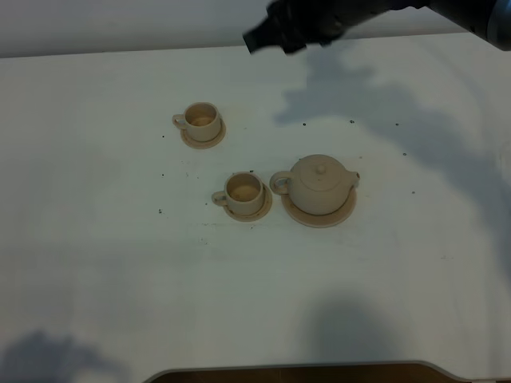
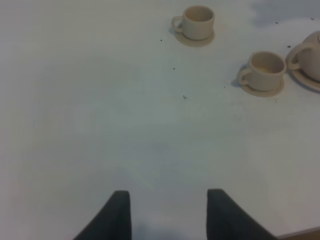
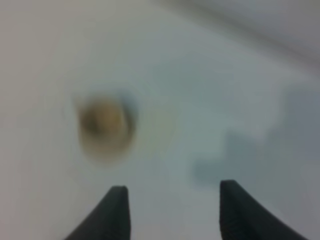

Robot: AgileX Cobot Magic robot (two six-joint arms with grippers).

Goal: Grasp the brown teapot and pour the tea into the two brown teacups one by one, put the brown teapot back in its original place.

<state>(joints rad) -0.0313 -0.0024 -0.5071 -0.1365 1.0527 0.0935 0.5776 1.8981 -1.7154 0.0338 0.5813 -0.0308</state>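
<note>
Soft, fairly bright light falls from above on the white table (image 1: 120, 303), with no glare. The dark arm (image 1: 303, 24) at the far edge looks smeared and throws a broad grey shadow that spreads toward the right side. 2 fainter shadows lie along the near edge. The teapot (image 1: 319, 185) and 2 cups (image 1: 244, 191) cast only thin shadows. The high and left wrist views are slightly soft. The right wrist view is heavily blurred, showing 1 round tan smudge (image 3: 104, 126) too smeared to identify.
</note>
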